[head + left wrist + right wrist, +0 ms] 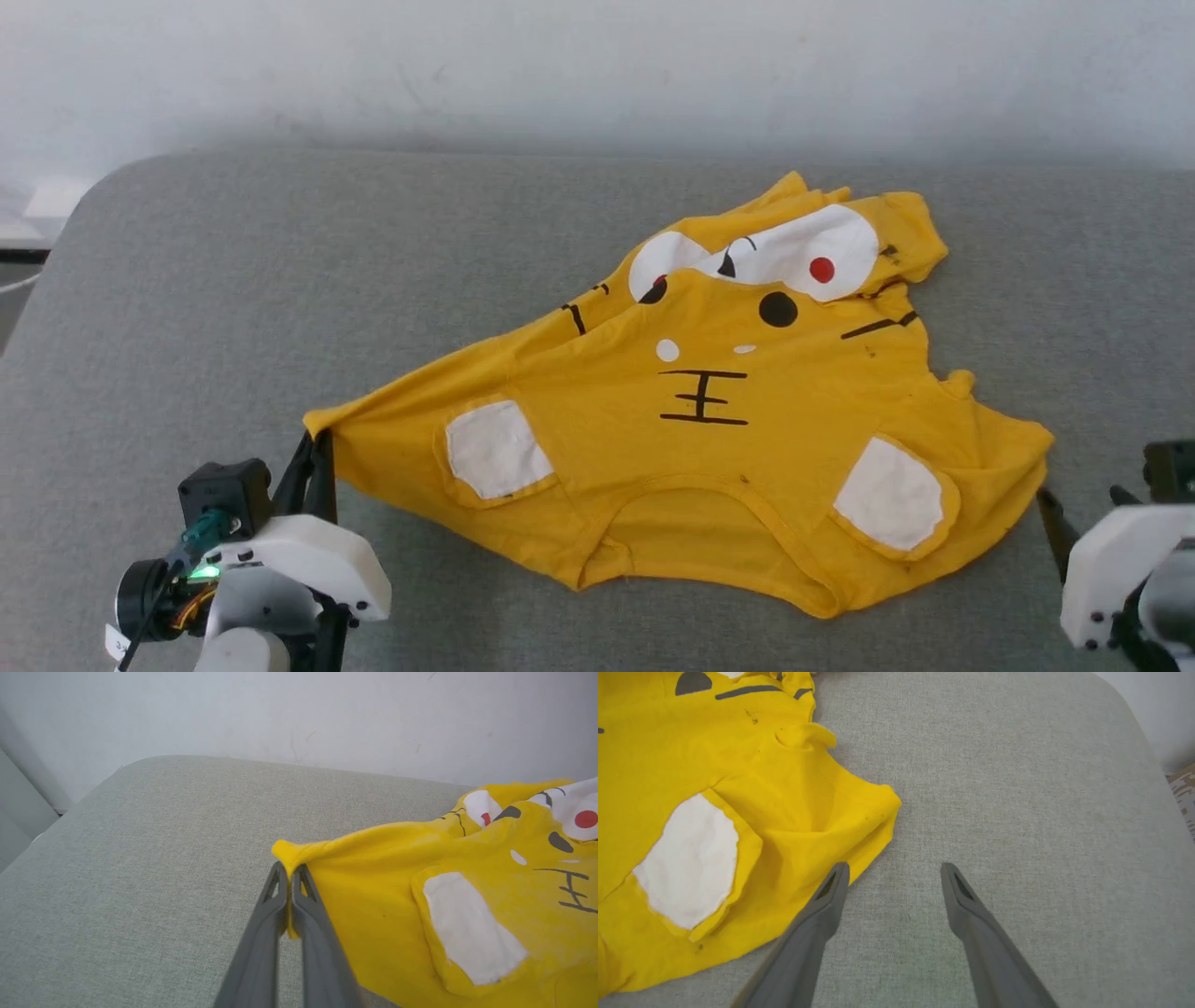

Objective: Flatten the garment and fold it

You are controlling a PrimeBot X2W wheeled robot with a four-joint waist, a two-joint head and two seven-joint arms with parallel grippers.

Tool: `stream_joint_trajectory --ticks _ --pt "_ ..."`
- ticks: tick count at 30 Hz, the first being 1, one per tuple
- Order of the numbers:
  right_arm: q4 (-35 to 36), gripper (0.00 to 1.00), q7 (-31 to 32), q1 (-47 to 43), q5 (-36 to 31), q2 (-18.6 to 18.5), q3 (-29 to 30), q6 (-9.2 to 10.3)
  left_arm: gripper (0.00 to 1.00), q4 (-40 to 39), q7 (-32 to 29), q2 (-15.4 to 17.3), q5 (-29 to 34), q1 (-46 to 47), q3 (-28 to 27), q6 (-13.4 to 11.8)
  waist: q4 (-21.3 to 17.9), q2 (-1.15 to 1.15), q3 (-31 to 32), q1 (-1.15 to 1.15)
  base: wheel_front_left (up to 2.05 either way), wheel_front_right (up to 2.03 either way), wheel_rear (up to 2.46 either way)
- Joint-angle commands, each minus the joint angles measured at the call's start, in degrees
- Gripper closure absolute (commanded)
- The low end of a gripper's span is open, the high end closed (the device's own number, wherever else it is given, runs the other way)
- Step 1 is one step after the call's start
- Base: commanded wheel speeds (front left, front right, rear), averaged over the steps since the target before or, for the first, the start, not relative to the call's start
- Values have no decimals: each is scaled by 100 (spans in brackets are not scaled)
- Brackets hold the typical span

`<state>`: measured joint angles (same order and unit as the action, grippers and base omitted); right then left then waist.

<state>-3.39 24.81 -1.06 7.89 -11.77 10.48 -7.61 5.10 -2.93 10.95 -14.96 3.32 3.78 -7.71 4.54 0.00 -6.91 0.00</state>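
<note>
The garment (709, 439) lay rumpled on the grey counter (187, 280), printed face up. Its long axis ran side to side, and its far part was bunched and folded over itself. The left claw (290, 870) was clamped tight on the left corner (285, 851), which stood pulled out to a point on that side. The right claw (894, 870) stood wide and empty just beside the right corner (878, 812), which lay slightly ahead of it and inward. One finger sat at the hem, though I couldn't tell if it was touching. To my eye the right arm, being nearer, needed that loose corner next, so both could draw the cloth flat.
</note>
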Motion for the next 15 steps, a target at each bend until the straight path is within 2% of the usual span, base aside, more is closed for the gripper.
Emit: stream_joint_trajectory --ticks 1,6,15 --pt "-81 0 276 235 67 -71 -1 12 100 -97 48 3 -25 -77 -3 -44 163 0 -122 0 0 0 0" --pt "-497 0 837 631 -19 -283 -22 12 100 -260 54 -76 -30 -85 95 -67 350 0 -251 0 0 0 0" --pt "-1330 0 936 923 -302 -551 -460 12 100 -328 -5 -132 -51 -56 286 -13 506 0 -347 0 0 0 0"
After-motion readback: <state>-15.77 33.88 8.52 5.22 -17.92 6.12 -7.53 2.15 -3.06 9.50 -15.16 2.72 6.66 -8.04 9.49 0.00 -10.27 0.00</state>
